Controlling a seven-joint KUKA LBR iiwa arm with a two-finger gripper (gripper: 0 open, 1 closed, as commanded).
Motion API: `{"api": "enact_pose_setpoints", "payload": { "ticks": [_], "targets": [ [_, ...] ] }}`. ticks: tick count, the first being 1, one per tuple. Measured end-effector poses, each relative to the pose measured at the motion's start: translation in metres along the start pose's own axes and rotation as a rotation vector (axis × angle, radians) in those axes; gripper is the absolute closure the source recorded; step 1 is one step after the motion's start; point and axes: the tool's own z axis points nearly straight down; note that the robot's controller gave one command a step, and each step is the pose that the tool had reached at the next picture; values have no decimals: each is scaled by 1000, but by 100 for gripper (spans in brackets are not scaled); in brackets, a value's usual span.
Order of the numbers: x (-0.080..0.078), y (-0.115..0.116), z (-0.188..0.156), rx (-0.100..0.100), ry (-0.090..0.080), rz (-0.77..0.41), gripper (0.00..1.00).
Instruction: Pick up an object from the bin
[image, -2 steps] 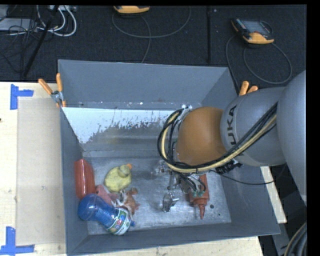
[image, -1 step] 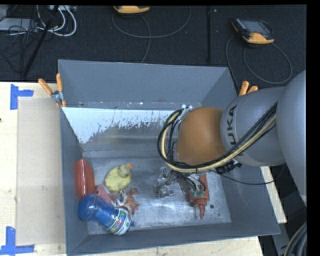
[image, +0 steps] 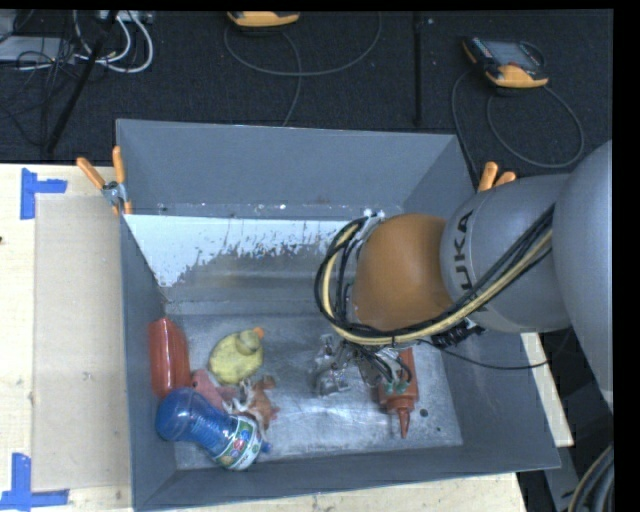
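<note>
My gripper (image: 330, 377) reaches down to the bin floor near its middle, under the orange dome on the wrist. Its metal fingers stand close to the floor, with nothing seen between them. Right beside it on the right lies a red-orange carrot-like toy (image: 400, 405), pointing toward the front wall. To the left, a yellow rubber duck (image: 238, 357) sits on the floor, a short gap away from the fingers.
Along the left wall lies a red cylinder (image: 167, 355). A blue bottle with a coloured label (image: 208, 428) lies at the front left, with a small reddish-pink figure (image: 255, 400) next to it. The arm comes in from the right.
</note>
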Motion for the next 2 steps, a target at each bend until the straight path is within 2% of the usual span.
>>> {"api": "enact_pose_setpoints", "payload": {
  "ticks": [1,2],
  "targets": [
    [-13,43,8,-1,-1,-185,0],
    [-13,41,8,0,-1,-182,0]
  ]
}}
